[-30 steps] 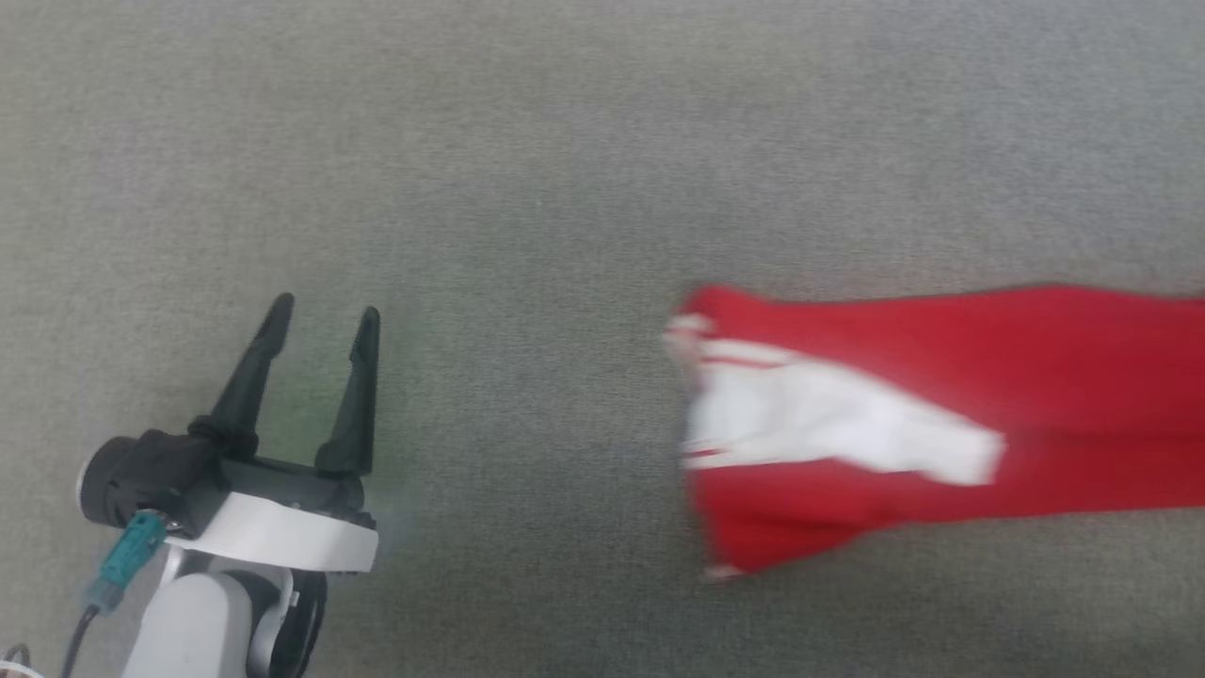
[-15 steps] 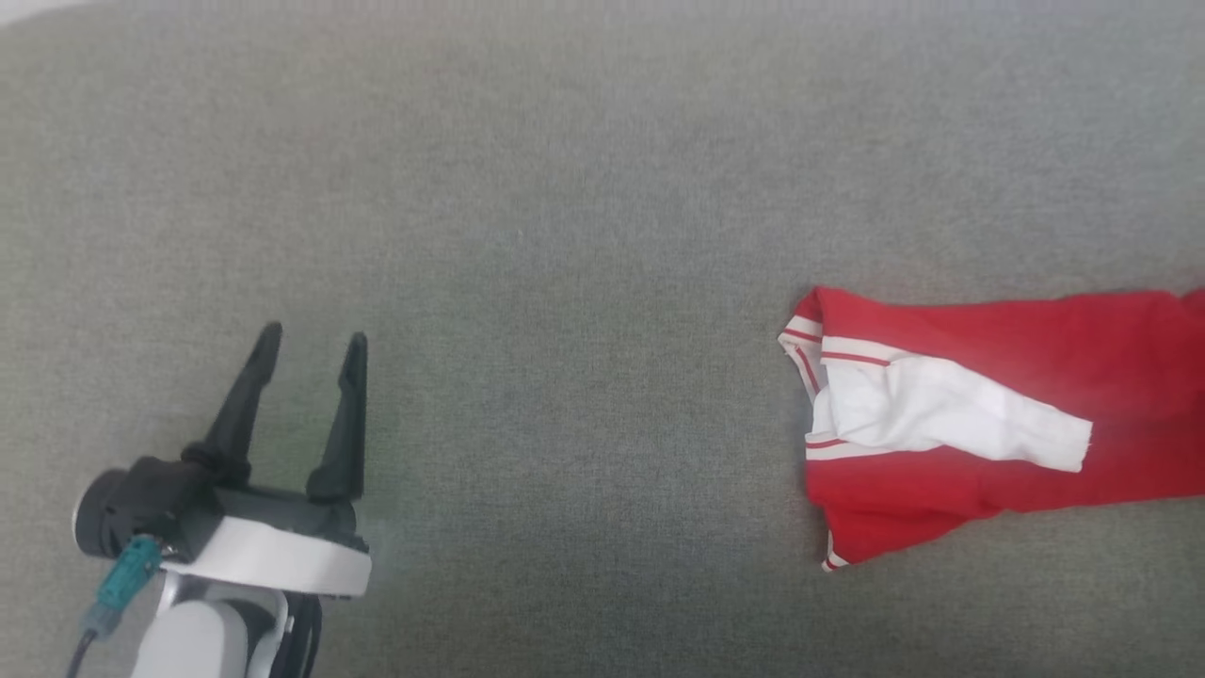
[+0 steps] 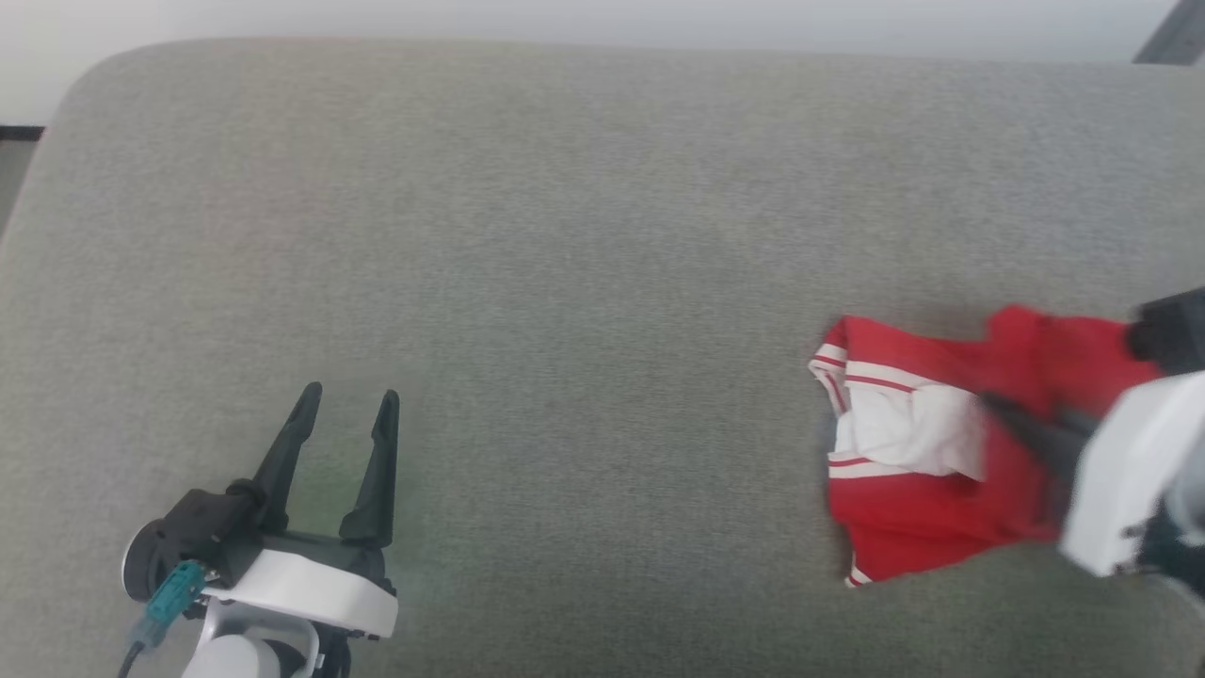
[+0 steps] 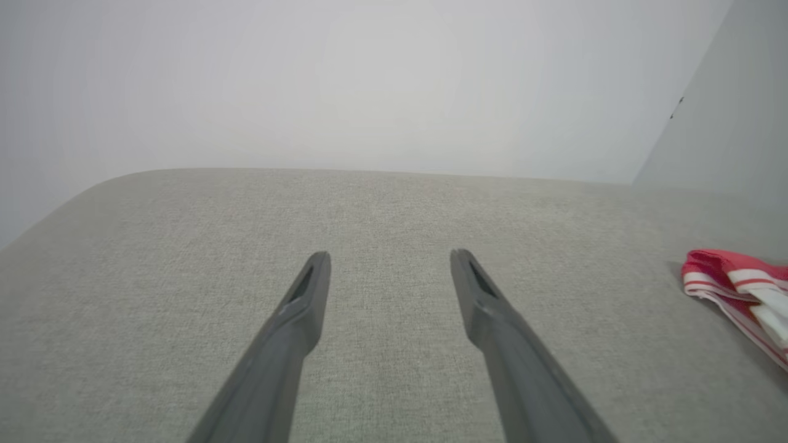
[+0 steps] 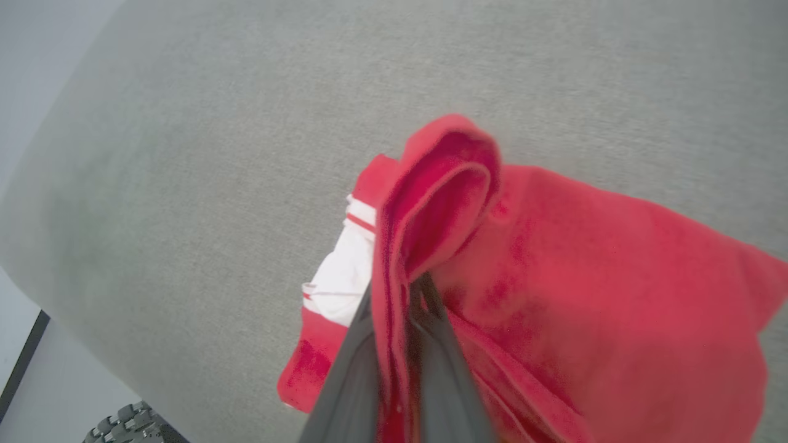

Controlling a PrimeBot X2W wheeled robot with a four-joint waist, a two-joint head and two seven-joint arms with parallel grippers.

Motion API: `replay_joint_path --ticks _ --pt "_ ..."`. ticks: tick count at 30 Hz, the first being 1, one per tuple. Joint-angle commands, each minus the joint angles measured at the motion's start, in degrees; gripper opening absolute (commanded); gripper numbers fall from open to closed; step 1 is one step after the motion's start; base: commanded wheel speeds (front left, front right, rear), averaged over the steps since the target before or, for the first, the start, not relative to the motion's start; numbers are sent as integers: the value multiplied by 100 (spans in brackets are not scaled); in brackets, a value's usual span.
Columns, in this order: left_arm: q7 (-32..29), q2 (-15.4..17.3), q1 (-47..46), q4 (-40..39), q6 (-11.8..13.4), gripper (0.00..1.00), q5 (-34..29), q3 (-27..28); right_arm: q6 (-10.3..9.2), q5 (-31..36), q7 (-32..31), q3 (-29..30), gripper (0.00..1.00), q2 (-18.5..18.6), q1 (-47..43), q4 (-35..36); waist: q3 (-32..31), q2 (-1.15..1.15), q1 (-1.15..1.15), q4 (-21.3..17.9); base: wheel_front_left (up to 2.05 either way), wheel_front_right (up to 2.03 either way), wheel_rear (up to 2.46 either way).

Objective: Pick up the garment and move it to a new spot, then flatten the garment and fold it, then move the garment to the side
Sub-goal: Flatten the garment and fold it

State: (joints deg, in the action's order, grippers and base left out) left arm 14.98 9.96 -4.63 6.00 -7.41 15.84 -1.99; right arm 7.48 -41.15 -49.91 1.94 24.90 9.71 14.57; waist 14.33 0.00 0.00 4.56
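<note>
The garment (image 3: 904, 513), red with a white sleeve part and red-and-white striped trim, lies bunched at the right of the grey cloth surface (image 3: 584, 282). My right gripper (image 3: 1000, 409) reaches in from the right edge and is shut on a raised red fold of it. In the right wrist view the two fingers of the right gripper (image 5: 397, 292) pinch that fold of the garment (image 5: 591, 277), and the cloth hangs around them. My left gripper (image 3: 350, 395) stands open at the lower left, far from the garment, with nothing between its fingers. From the left wrist, the left gripper (image 4: 389, 257) is spread over bare cloth, with the garment (image 4: 735, 286) at the right edge.
The grey surface's far edge (image 3: 602, 45) runs along the top, with a rounded corner (image 3: 80, 80) at the upper left and a pale wall behind. A dark treaded wheel (image 5: 123, 424) shows below the surface's edge in the right wrist view.
The head view has shifted, and the surface's far edge now shows. The garment, stretched out to the right before, is now bunched up. My right gripper has come into view holding it.
</note>
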Motion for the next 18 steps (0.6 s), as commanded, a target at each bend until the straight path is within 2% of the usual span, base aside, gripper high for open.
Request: replay_joint_path --ticks 1,6,13,14,15,16,18 --pt "28 -23 -17 49 -9 100 16 -17 2 19 -1 -196 0 -117 72 63 -4 0 0 98 0 0 0" --pt "28 -94 -174 121 -9 100 48 -119 2 90 -41 -698 0 -211 167 -75 81 0 0 282 0 0 0" --pt "27 -148 -331 218 -9 100 90 -191 2 300 345 -965 0 -178 280 -686 203 0 0 416 0 0 0" --pt "28 -143 -349 233 -9 100 102 -194 2 315 425 -971 6 -174 311 -759 205 0 0 415 0 0 0" --pt "28 -133 -359 248 -9 100 115 -191 2 297 487 -1004 36 -164 328 -817 200 0 0 407 0 0 0" --pt "27 -118 -360 270 -9 100 123 -178 2 250 562 -1027 98 -169 347 -858 181 0 0 389 0 0 0" --pt "28 -91 -329 316 -9 100 156 -158 2 113 742 -989 100 -201 394 -918 127 0 0 340 0 0 0"
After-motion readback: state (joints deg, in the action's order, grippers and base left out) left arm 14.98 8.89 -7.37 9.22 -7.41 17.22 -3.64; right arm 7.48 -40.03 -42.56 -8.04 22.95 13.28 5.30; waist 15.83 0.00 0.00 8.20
